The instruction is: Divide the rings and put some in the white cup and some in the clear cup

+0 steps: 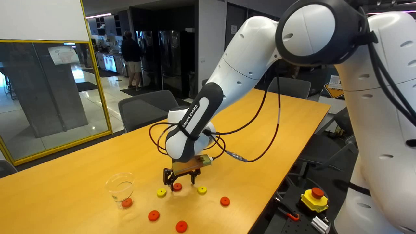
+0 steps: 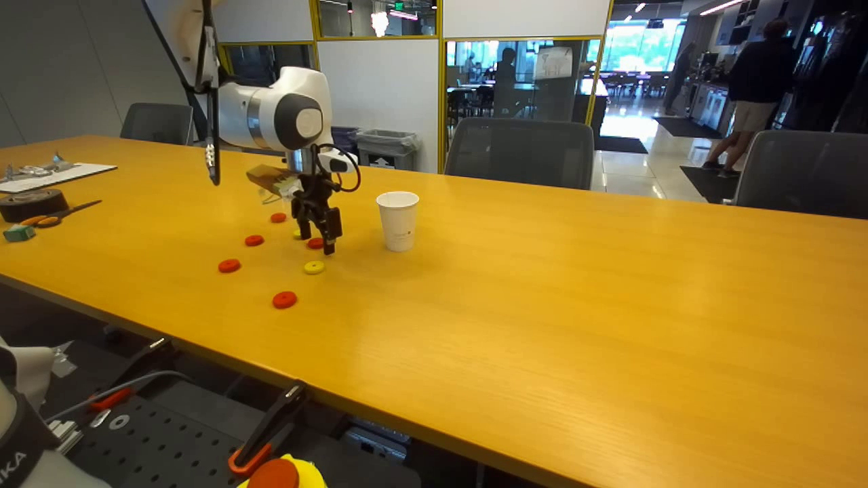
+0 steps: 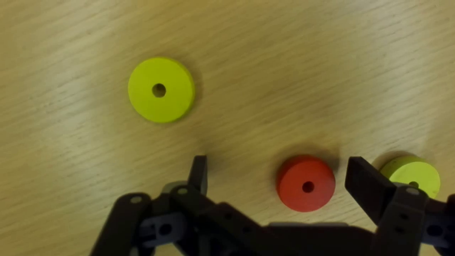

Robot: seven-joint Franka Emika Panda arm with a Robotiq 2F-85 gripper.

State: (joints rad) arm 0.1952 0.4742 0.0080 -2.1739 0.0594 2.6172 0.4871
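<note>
In an exterior view, seven rings (image 1: 153, 215) are counted, five red and two yellow, scattered, presumably so that each can be picked up singly from the bench (image 1: 81, 169). One clear cup (image 1: 119, 188) is stood upright at the left; a red ring (image 1: 126, 202) is seen through its wall near the base, though whether it lies inside or behind cannot fairly be told. The claw (image 1: 182, 186) is held low and spread wide over another red ring (image 1: 177, 187), apparently lined up for a pick, between a yellow ring (image 1: 161, 192) at the left and a yellow ring (image 1: 201, 190) at the right. In an exterior view, five red and two yellow are again counted, one yellow being partly hidden by the claw. One white cup (image 2: 399, 222) is stood upright near the claw, to its right, likely so that drops can be made with short moves. At the left, one dark roll (image 2: 32, 205), one pair of scissors (image 2: 49, 221) and one green block (image 2: 19, 233) are kept well apart from the rings. In the wrist view, one red and two yellow are shown; the red is straddled with nothing pinched, nearer the claw's right side, so a slight shift rightward seems called for.
</note>
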